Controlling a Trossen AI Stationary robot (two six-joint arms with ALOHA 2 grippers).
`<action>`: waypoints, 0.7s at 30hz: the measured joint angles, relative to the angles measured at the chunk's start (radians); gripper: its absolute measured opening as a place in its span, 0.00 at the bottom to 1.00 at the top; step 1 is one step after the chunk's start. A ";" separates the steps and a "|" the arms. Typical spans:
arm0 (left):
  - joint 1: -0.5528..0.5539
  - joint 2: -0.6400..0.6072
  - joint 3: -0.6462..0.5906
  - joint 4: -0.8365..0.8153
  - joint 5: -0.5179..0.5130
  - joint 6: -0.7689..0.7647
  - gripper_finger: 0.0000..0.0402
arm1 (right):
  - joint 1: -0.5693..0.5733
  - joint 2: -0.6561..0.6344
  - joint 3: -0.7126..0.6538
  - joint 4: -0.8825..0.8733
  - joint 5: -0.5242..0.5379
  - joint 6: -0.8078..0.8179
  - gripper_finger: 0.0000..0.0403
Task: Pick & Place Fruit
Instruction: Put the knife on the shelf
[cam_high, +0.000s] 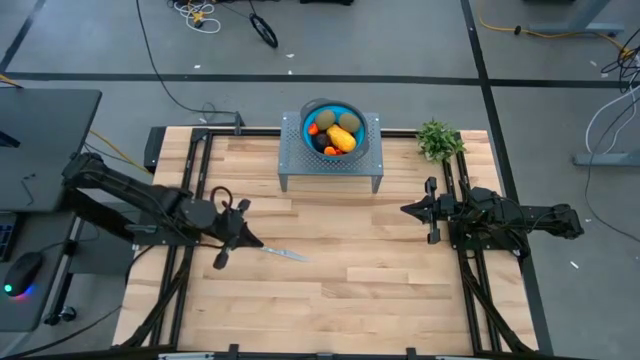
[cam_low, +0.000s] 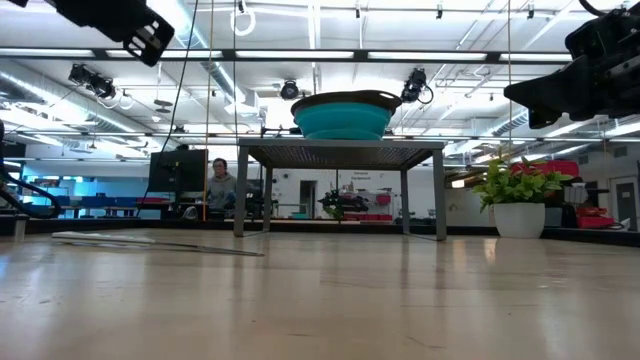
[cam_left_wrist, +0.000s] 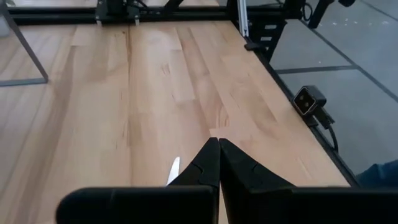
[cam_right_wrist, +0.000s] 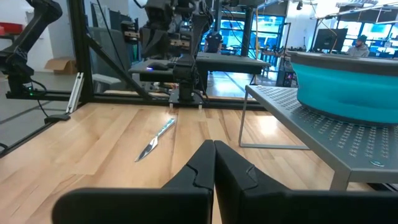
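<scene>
Pretty typical lab space here. The pale butcher-block wooden table (cam_high: 340, 270) sits on a smooth grey concrete floor (cam_high: 400, 40) with dark tape lines (cam_high: 240, 78) running across it and loose black and yellow cables (cam_high: 200, 15) lying around. To one side there's a dark grey desk (cam_high: 45, 140) with a black computer mouse (cam_high: 22, 270) glowing blue and green. Looking level across the table, the room is big and open, with long white ceiling light strips (cam_low: 300, 55), exposed pipes, a black monitor (cam_low: 178, 170), and a person seated (cam_low: 220, 185) far back.
</scene>
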 joint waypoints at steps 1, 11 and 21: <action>0.000 0.000 0.006 0.000 0.000 0.000 0.01 | 0.000 0.000 0.000 0.000 0.000 0.000 0.02; 0.000 0.128 0.073 -0.091 0.002 0.002 0.01 | 0.000 0.000 0.000 0.000 0.000 0.000 0.02; -0.005 0.281 0.100 -0.101 0.077 -0.003 0.02 | 0.000 0.000 0.000 0.000 0.000 0.000 0.02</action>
